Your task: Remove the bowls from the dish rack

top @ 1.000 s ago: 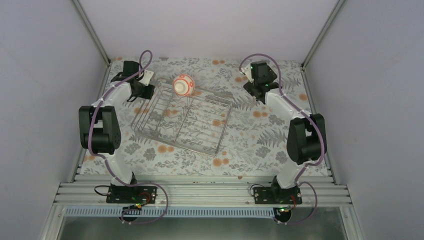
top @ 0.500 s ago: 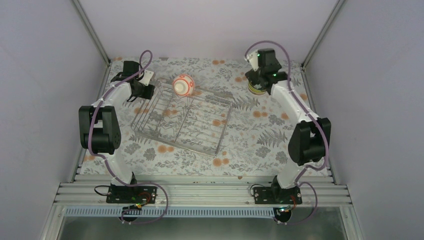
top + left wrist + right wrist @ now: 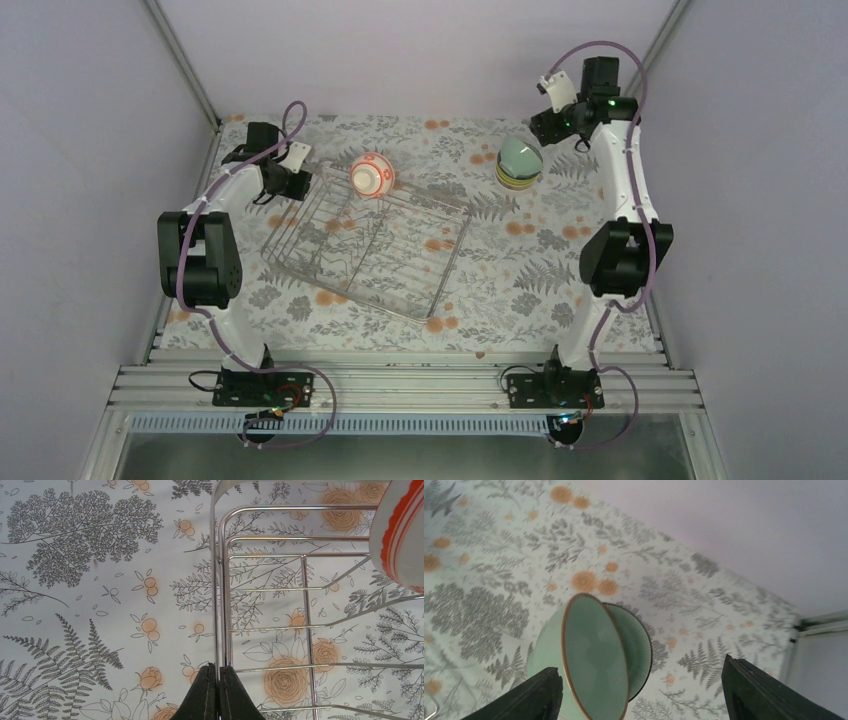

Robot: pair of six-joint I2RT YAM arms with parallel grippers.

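Our left gripper (image 3: 216,680) pinches the dish rack (image 3: 450,262) rim. Our right gripper (image 3: 545,128) hangs open over the mint bowl (image 3: 521,155), tilted on the yellow-green bowl (image 3: 512,180) near the far-right corner. Next we must reach the racked patterned bowl (image 3: 371,175).

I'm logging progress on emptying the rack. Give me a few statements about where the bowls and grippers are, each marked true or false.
1. The white and orange bowl sits in the dish rack. True.
2. The right gripper is clamped on the mint bowl. False: its fingers are spread wide and it hangs above the bowl without touching it.
3. The left gripper is shut on the rack's rim wire. True.
4. The two green bowls stand apart on the table. False: the mint bowl lies tilted inside the yellow-green bowl, to the right of the rack.
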